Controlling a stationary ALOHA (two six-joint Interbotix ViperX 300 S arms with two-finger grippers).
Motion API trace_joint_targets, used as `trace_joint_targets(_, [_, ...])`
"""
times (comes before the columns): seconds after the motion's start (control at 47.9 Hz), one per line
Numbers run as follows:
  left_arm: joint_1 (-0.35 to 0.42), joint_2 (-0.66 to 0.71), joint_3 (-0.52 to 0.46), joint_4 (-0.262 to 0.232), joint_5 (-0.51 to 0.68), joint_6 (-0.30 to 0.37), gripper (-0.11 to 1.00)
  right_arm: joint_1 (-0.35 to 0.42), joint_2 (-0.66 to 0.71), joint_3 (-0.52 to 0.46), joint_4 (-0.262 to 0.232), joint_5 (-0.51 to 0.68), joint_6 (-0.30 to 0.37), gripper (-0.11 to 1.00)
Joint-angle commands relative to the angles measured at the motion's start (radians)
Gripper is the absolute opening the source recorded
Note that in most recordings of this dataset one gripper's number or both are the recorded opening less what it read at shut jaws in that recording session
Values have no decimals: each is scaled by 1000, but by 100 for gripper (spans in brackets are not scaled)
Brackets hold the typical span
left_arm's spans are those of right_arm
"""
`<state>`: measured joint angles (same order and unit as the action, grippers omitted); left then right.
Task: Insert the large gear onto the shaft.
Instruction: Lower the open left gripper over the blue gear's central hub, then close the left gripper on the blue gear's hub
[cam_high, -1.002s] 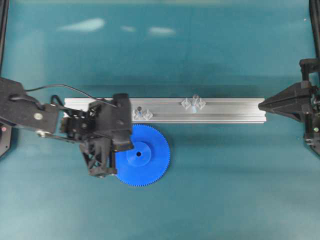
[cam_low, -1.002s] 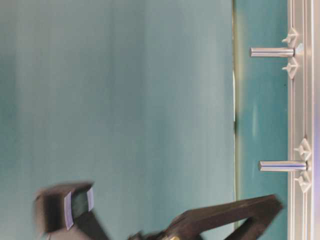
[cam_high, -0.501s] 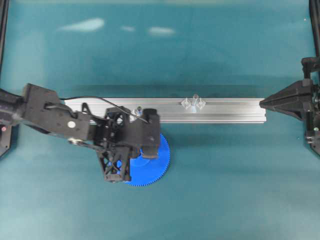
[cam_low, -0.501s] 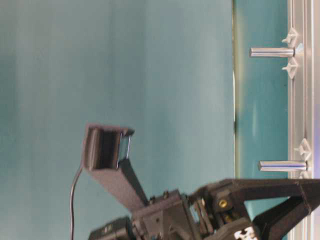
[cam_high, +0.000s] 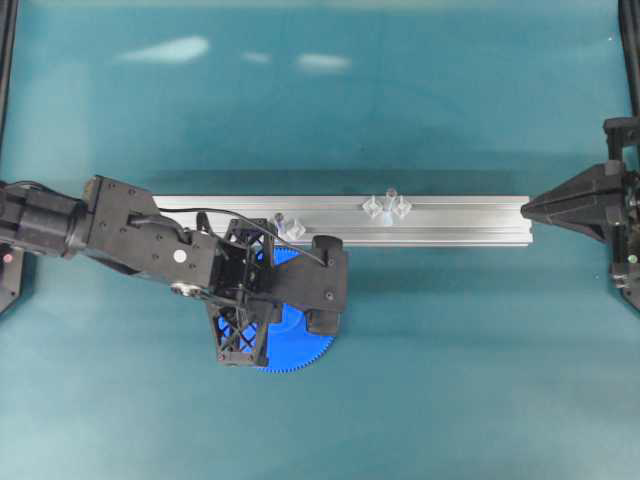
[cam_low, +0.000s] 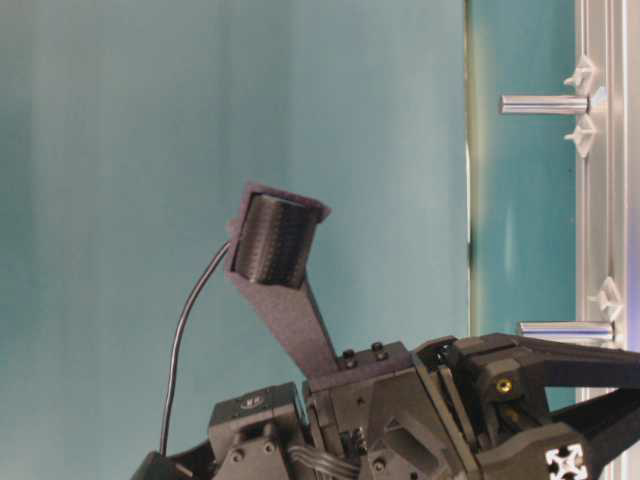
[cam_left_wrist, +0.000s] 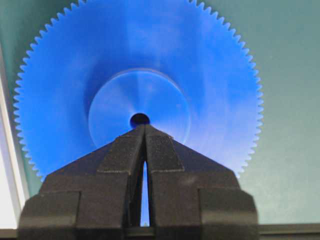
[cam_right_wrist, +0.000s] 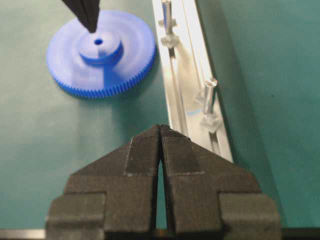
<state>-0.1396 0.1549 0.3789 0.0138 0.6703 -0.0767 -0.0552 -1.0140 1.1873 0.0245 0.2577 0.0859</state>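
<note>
The large gear (cam_left_wrist: 75, 90), a bright-blue toothed disc with a raised hub, lies flat on the teal table in front of the rail. My left arm covers most of the gear (cam_high: 300, 348) in the overhead view. My left gripper (cam_left_wrist: 144, 128) is shut and empty, its joined tips just above the hub beside the centre hole (cam_left_wrist: 139, 119); the right wrist view shows those tips (cam_right_wrist: 90, 22) pointing down at the hub. The shaft (cam_high: 388, 203), a metal peg between two clear diamond blocks, stands on the rail, bare. My right gripper (cam_right_wrist: 160, 129) is shut, empty, at the rail's right end (cam_high: 526, 210).
The aluminium rail (cam_high: 450, 222) runs left to right across the table's middle. A second clear mount with a similar peg (cam_high: 288, 226) stands on it just behind the gear, close to my left wrist. Black frame posts (cam_high: 8, 60) stand at both edges.
My left arm has swung to the right over the gear, and its shut tips now point at the hub. The gear, the rail and the right arm have not moved.
</note>
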Motion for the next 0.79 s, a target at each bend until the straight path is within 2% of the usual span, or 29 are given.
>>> trace_joint_targets(0.0, [-6, -14, -23, 2, 6, 3, 1, -3, 5, -8, 2, -5, 9, 5])
trace_joint_targets(0.772, [-6, 14, -29, 9, 14, 3, 1, -3, -9, 6, 2, -5, 12, 5])
